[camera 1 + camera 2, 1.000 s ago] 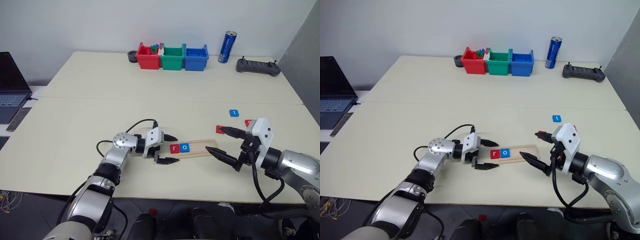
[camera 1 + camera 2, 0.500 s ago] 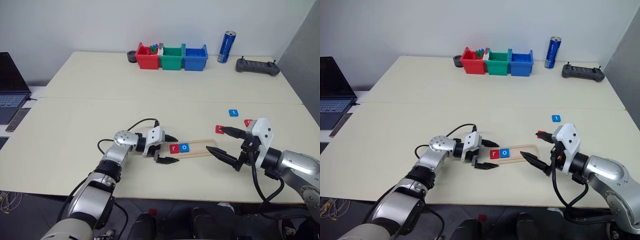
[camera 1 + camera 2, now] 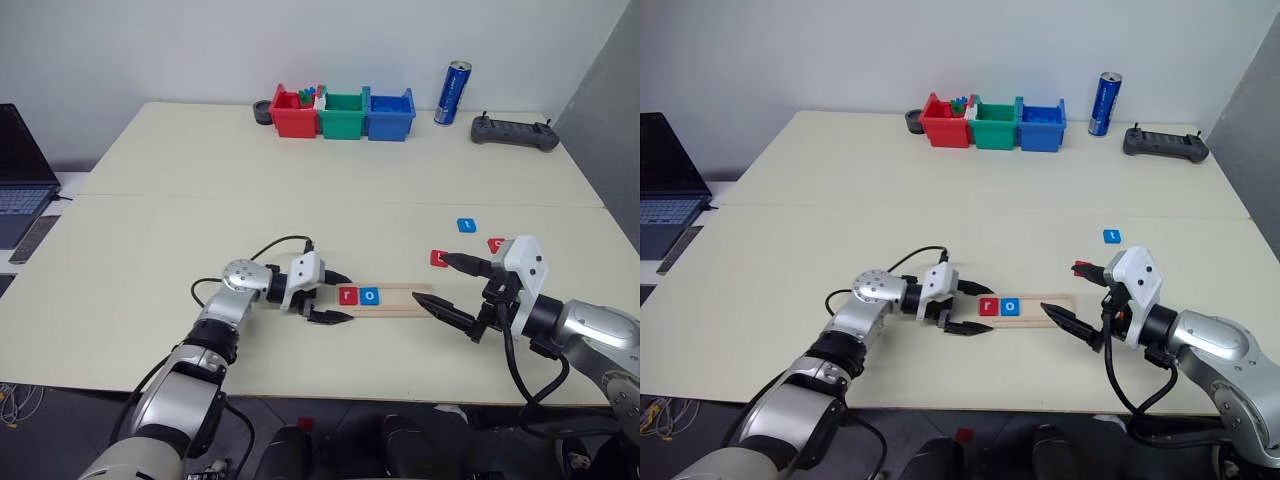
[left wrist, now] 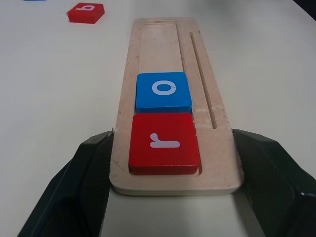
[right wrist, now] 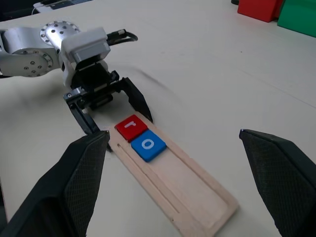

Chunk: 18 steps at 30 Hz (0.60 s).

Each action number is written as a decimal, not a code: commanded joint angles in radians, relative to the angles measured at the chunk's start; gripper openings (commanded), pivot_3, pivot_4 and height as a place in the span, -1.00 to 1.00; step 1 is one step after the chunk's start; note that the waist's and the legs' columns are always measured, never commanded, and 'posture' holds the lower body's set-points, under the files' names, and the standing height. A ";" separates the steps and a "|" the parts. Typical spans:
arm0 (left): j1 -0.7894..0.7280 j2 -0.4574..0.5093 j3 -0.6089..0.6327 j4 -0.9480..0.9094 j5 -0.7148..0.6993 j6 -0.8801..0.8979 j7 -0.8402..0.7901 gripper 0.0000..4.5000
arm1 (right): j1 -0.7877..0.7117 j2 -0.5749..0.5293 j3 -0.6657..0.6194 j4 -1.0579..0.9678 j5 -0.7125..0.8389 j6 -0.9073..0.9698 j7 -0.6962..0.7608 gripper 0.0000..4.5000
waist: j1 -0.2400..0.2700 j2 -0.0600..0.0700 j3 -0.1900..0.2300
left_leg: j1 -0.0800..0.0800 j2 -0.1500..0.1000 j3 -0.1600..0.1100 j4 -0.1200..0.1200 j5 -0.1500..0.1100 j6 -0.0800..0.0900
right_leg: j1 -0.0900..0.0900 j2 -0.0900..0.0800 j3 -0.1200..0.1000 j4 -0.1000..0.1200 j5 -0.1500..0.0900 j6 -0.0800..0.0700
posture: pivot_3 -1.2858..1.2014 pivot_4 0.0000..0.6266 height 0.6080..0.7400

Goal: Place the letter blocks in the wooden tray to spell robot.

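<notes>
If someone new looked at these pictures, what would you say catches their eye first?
Probably the wooden tray near the table's front edge, with a red r block and a blue o block side by side at its left end. The left gripper grips that end, and the right gripper hovers wide open at the other. Loose blocks lie beyond.

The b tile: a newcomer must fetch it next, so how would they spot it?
Start at the pale wooden tray near the table's front edge, holding a red r and a blue o. Past its empty end lies a red tile, beside the right pincer. The left wrist view shows its white b; the blue tile farther back reads t.
</notes>
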 commanded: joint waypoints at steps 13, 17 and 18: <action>0.040 -0.013 0.015 -0.070 -0.014 -0.040 -0.037 0.50 | -0.019 -0.033 -0.027 -0.007 0.016 -0.024 0.039 1.00 | 0.006 -0.001 0.000 | -0.002 0.000 -0.002 0.000 0.000 0.000 | 0.000 -0.001 -0.002 -0.002 0.000 0.000 | 0.03 -0.52 1.00; 0.024 -0.039 0.008 -0.042 -0.003 -0.061 -0.025 0.50 | -0.014 -0.043 -0.028 -0.006 0.018 -0.026 0.050 1.00 | 0.006 -0.001 0.000 | -0.002 0.000 -0.002 0.000 0.000 0.000 | 0.000 -0.001 -0.002 -0.002 0.000 -0.001 | 0.03 -0.52 1.00; 0.020 -0.044 0.006 -0.034 0.000 -0.063 -0.026 0.50 | -0.014 -0.045 -0.028 -0.007 0.019 -0.026 0.052 1.00 | 0.006 -0.001 0.000 | -0.002 0.000 -0.002 0.000 0.000 0.000 | 0.000 -0.001 -0.002 -0.002 0.000 -0.001 | 0.03 -0.52 1.00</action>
